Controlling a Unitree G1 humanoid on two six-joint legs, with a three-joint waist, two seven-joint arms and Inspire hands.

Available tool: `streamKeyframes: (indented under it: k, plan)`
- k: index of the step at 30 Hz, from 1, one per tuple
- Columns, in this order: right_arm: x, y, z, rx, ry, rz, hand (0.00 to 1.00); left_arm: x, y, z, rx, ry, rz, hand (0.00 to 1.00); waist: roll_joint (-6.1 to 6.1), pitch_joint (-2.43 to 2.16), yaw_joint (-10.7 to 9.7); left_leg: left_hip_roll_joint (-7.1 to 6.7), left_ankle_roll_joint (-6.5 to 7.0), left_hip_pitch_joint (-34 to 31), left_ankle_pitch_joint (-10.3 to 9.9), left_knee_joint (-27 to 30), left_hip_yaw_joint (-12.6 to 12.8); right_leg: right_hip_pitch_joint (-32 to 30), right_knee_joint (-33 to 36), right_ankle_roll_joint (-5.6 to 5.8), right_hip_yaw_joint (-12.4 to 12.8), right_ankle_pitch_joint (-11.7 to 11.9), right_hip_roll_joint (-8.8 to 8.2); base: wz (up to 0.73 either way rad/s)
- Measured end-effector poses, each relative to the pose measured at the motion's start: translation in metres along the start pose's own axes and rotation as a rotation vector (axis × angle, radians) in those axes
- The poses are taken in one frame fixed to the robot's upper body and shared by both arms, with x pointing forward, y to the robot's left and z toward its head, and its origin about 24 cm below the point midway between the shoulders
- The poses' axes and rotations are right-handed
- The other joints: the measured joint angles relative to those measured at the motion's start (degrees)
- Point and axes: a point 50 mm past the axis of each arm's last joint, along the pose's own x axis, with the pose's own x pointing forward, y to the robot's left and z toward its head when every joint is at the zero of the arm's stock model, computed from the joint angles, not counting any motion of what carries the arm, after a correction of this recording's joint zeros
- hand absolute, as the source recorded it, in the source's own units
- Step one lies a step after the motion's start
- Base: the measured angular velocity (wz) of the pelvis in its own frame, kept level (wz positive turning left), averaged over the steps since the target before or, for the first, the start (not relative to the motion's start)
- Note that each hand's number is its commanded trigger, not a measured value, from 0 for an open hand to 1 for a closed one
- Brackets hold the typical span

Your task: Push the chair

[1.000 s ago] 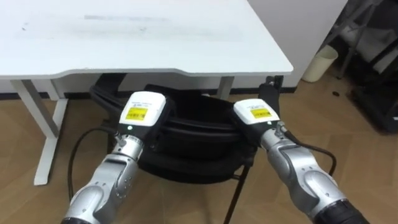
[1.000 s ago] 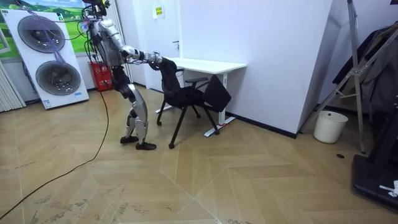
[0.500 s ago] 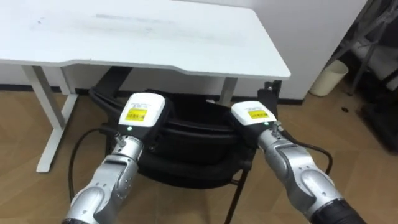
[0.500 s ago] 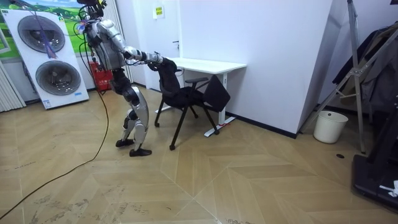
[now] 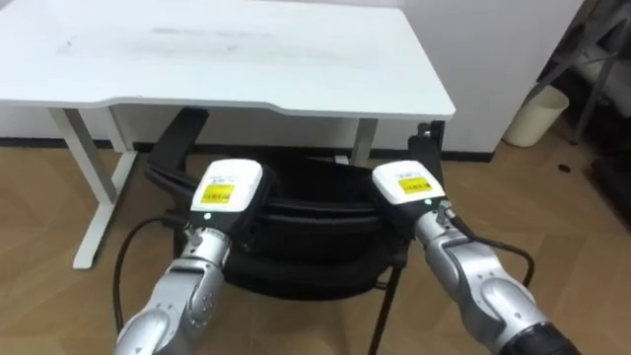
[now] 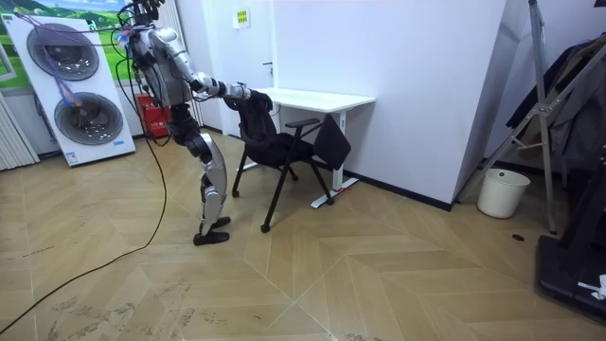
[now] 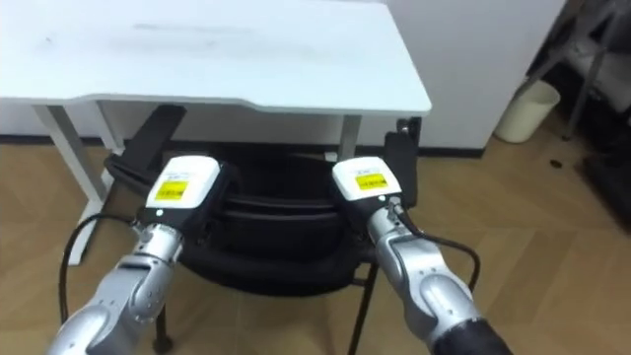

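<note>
Our left hand [image 5: 229, 187] and right hand [image 5: 404, 184] rest side by side on the top edge of the black chair's [image 5: 315, 209] backrest, the left near its left end and the right near its right end. The backs of the hands face us and hide the fingers, so we cannot tell whether they are curled round the backrest or lie flat. The chair stands close in front of us, its far part under the near edge of the white desk [image 5: 246, 54]. Both arms reach straight ahead, and in the room view the body stands roughly upright. A pale bin [image 5: 540, 111] stands at the far right.
</note>
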Motion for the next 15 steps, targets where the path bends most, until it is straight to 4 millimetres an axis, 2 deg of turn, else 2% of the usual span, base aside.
streamKeyframes:
  k: [1, 2, 4, 6, 7, 9, 10, 11, 15]
  plan:
    - [0.001, 0.001, 0.001, 0.011, 0.009, 0.000, 0.00, 0.002, 0.002, 0.000, -0.035, 0.006, 0.004, 0.00, 0.23, 0.09, 0.3, 0.01, 0.12, 0.3, 0.6, -1.3, -0.1, 0.8, -1.8, -1.59, -0.3, 0.9, 0.41, -0.05]
    - [0.000, 0.000, -0.003, 0.008, 0.027, 0.000, 0.00, 0.004, 0.004, 0.003, -0.053, 0.000, 0.008, 0.00, -0.14, -0.12, 0.6, -0.40, 0.27, 0.3, 1.2, -2.9, -0.6, 0.9, -4.1, -2.56, -0.4, 1.5, 0.38, 0.09]
    - [0.001, -0.003, -0.006, 0.007, 0.042, -0.011, 0.00, 0.006, 0.007, 0.005, -0.070, -0.004, 0.021, 0.00, 0.03, -0.13, 1.3, -1.13, 0.34, -0.2, 1.6, -4.1, -0.8, 0.9, -7.2, -2.64, -1.5, 1.3, 0.20, 0.06]
    - [0.001, -0.004, -0.007, 0.013, 0.057, -0.015, 0.00, 0.008, 0.008, 0.006, -0.088, -0.006, 0.023, 0.00, -0.03, 0.00, 1.4, -1.57, 0.43, -0.3, 1.7, -5.1, -0.8, 1.0, -8.7, -3.84, -2.0, 2.0, 0.02, 0.04]
    - [0.001, -0.004, -0.009, 0.025, 0.070, -0.008, 0.00, 0.008, 0.008, 0.008, -0.106, -0.008, 0.017, 0.00, -0.04, 0.00, 1.4, -1.67, 0.78, -0.1, 1.9, -5.6, -0.6, 1.3, -9.1, -4.04, -2.3, 2.2, -0.11, 0.11]
    - [0.001, -0.003, -0.010, 0.051, 0.073, 0.013, 0.00, 0.006, 0.005, 0.008, -0.116, -0.007, 0.008, 0.00, -0.28, -0.12, 1.5, -1.89, 1.48, 1.0, 3.7, -7.3, -0.4, 2.1, -9.8, -4.07, -2.1, 2.6, -0.11, 0.03]
    - [0.001, -0.002, -0.010, 0.065, 0.070, 0.024, 0.00, 0.005, 0.005, 0.008, -0.124, -0.004, 0.007, 0.00, -0.76, -0.09, 1.4, -2.35, 1.71, 1.9, 4.3, -8.7, -0.8, 2.5, -10.4, -3.79, -1.7, 2.8, -0.10, 0.07]
    - [0.001, -0.002, -0.009, 0.076, 0.065, 0.028, 0.00, 0.004, 0.006, 0.009, -0.126, -0.002, 0.008, 0.00, -1.40, -0.33, 1.1, -2.76, 1.99, 2.0, 4.9, -9.5, -1.3, 2.5, -11.0, -3.89, -1.6, 3.2, -0.08, 0.12]
    - [0.001, -0.004, -0.007, 0.097, 0.041, 0.024, 0.00, 0.003, 0.008, 0.007, -0.138, 0.015, 0.015, 0.00, -1.76, -0.24, 0.4, -3.24, 2.38, 2.5, 5.3, -10.7, -1.5, 2.9, -12.0, -4.04, -1.4, 3.7, -0.09, 0.06]
